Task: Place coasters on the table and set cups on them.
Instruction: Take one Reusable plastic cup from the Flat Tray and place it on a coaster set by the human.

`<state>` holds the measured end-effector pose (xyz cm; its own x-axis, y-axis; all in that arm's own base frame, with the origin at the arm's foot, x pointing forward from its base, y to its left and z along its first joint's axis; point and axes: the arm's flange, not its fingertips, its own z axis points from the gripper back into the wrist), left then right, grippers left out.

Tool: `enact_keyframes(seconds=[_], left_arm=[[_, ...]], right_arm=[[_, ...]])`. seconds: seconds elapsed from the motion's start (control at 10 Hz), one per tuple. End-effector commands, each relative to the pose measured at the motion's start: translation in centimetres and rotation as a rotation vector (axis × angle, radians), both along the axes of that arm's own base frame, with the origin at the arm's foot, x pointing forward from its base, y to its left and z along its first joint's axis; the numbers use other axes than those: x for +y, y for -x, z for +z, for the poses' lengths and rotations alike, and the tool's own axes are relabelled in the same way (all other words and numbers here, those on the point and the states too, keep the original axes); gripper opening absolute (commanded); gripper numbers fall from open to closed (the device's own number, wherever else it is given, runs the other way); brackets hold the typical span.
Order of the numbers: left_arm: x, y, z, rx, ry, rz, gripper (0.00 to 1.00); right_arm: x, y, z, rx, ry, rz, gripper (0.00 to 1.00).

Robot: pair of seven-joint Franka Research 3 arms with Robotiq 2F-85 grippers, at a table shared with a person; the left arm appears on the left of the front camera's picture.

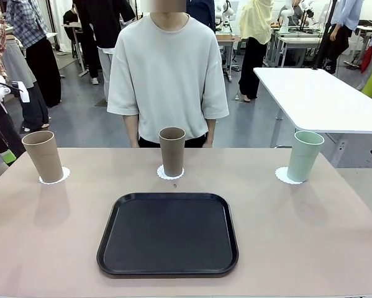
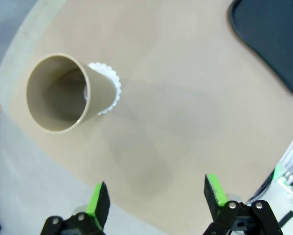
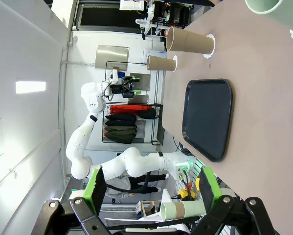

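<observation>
In the front view, three matte tapered cups (image 1: 172, 151) are being borne on scalloped white coasters (image 1: 171, 173) along the beige table (image 1: 310, 230), beyond a glossy black tray (image 1: 167, 234). In the left wrist view, the left gripper (image 2: 156, 196) is being held wide open and empty near the tan cup (image 2: 63, 93). In the right wrist view, the right gripper (image 3: 150, 186) is being held open and empty too.

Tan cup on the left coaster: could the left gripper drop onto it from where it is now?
Probably yes. The left gripper is open and holds nothing, above the table, with the tan cup upright on its coaster just ahead. Nothing lies between them; the black tray sits off to the side.
</observation>
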<state>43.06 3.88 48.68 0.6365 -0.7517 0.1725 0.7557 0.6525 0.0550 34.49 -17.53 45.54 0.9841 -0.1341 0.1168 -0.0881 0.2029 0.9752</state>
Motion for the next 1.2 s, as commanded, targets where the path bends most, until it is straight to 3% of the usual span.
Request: enact_keyframes(seconds=[0.0, 0.1, 0.3, 0.4, 0.5, 0.8, 1.0, 1.1], left_arm=[[0.1, 0.0, -0.4, -0.016, -0.008, 0.000, 1.00], [0.0, 0.0, 0.0, 0.000, 0.000, 0.000, 1.00], [-0.3, 3.0, -0.7, 0.048, 0.595, 0.188, 1.00], [0.8, 3.8, -0.5, 0.115, 0.820, 0.224, 1.00], [2.2, 3.6, 0.2, 0.172, 0.951, 0.236, 1.00], [9.3, 5.6, -0.4, 0.316, 1.281, 0.268, 1.00], [13.7, 6.1, -0.7, 0.382, 1.328, 0.328, 1.00], [16.0, 6.5, -1.2, 0.377, 1.357, 0.350, 1.00]], right_arm=[[-0.1, -0.1, 0.1, -0.009, -0.004, 0.006, 1.00], [-0.1, -0.1, 0.1, -0.009, -0.004, 0.006, 1.00], [-0.1, -0.1, 0.1, -0.009, -0.004, 0.006, 1.00], [-0.1, -0.1, 0.1, -0.009, -0.004, 0.006, 1.00], [-0.1, -0.1, 0.1, -0.009, -0.004, 0.006, 1.00], [-0.1, -0.1, 0.1, -0.009, -0.004, 0.006, 1.00], [-0.1, -0.1, 0.1, -0.009, -0.004, 0.006, 1.00], [-0.1, -0.1, 0.1, -0.009, -0.004, 0.006, 1.00]])
